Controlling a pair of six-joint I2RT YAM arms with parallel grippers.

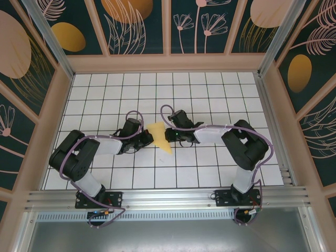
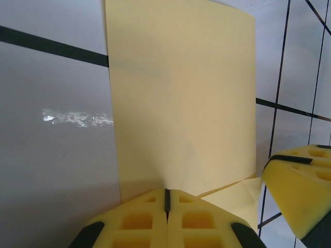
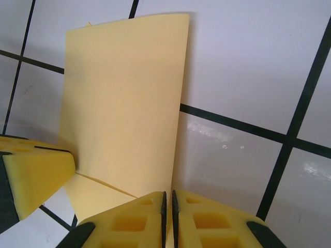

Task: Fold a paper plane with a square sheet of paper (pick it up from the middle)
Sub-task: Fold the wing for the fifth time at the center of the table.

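Two robot arms reach inward over a table (image 1: 210, 89) of white square tiles ruled with black lines. The left arm (image 1: 79, 155) and the right arm (image 1: 244, 144) meet near the middle of the table.

Between them is one folded yellow sheet of paper (image 1: 160, 138). From above it looks like a wedge, wide at the far end and narrowing to a point toward the arm bases.

The left gripper (image 2: 167, 201) has two yellow foam pads pressed together with no gap. The near edge of the sheet runs into the seam between them, so it is pinching the paper. In this wrist view the sheet rises as one smooth panel, and a second layer shows at its lower right corner. One pad (image 2: 302, 181) of the other gripper sits just beside that corner.

The right gripper (image 3: 168, 204) has its two pads almost together, with a narrow open gap between them. It is slightly open at the lower corner of the same sheet. Here too a folded second layer shows low on the left, next to one pad (image 3: 31, 175) of the left gripper.
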